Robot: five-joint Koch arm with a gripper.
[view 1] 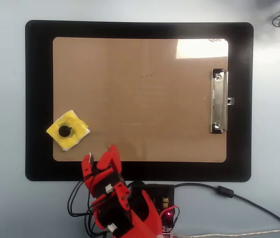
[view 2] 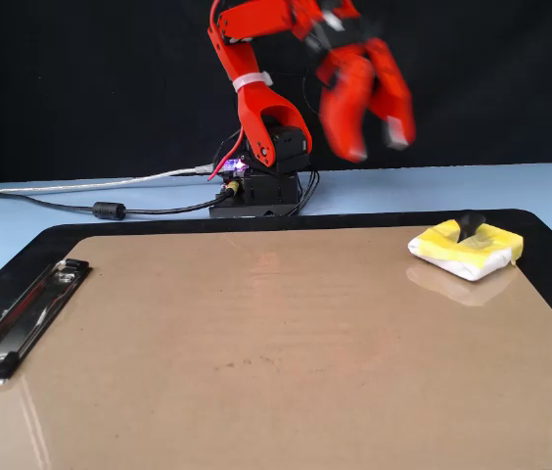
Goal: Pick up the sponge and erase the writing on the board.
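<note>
Sponge (view 1: 67, 131) flat on board (view 1: 140, 99) corner | end effector (view 2: 372, 142) raised, blurred, seemingly spread, empty

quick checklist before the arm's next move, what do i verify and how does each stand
1. Gripper open and empty: ok.
2. Sponge on the board, knob up, free of the jaws: ok.
3. Gripper raised clear above the board: ok.
4. Writing wiped off: cannot tell; only a few faint specks show in the overhead view.
5. Clip far from the sponge: ok.
</note>
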